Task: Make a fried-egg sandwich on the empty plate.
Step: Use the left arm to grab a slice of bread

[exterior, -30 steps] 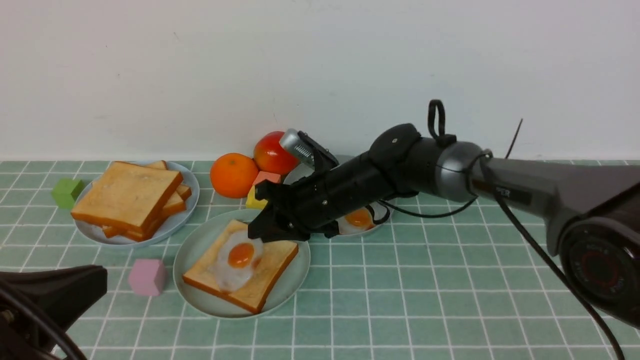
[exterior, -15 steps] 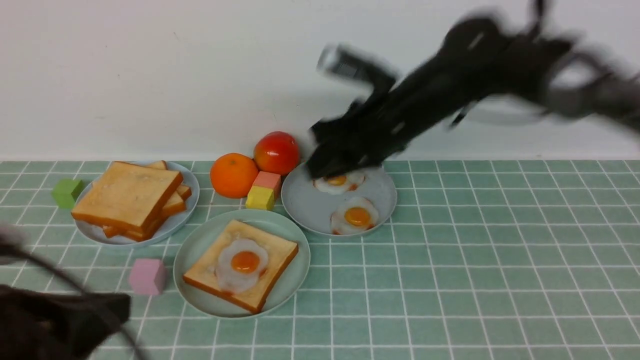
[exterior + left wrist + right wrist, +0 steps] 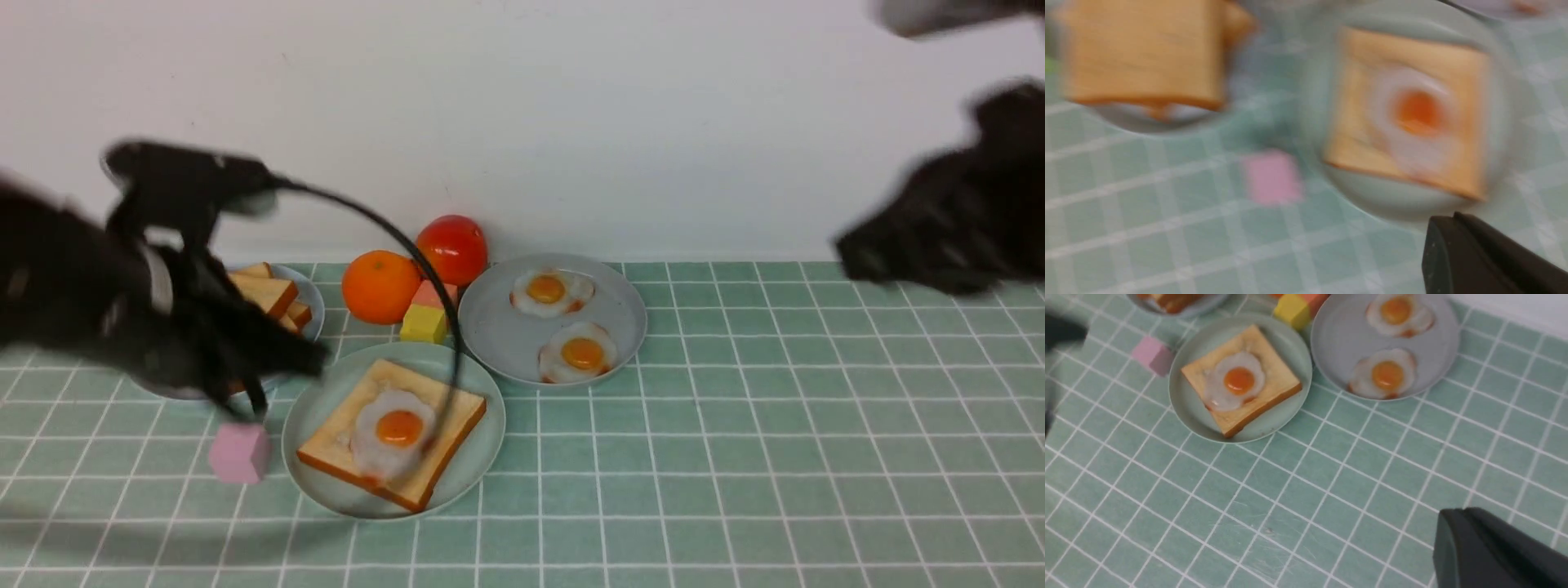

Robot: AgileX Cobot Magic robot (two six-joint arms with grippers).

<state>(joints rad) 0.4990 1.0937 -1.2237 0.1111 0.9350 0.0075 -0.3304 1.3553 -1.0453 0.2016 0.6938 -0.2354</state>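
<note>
The fried-egg sandwich (image 3: 392,469) is found half built at the middle of the mint-green plate (image 3: 326,400): one bottom toast slice (image 3: 453,408) is laid flat, and a fried egg (image 3: 396,429) is spread on top of it, yolk up. No covering slice is seen yet.

A second ago the right gripper (image 3: 865,249) was held low over that egg; now it has been pulled up and away to about two o'clock from the plate, well apart from everything, and the egg has been left lying on the toast. Its fingers are almost clenched, though it is blurred in the front view and only one dark finger is shown by its own camera.

Meanwhile the left gripper (image 3: 306,359) has been swung in from the near corner and is now placed just beside the loose toast slices (image 3: 265,292), at about ten o'clock from the sandwich. Its fingers are clenched and nothing is seen between them.

The egg step is thus judged done. A top slice is probably to be fetched next, for which the left fingers would first have to be parted.
</note>
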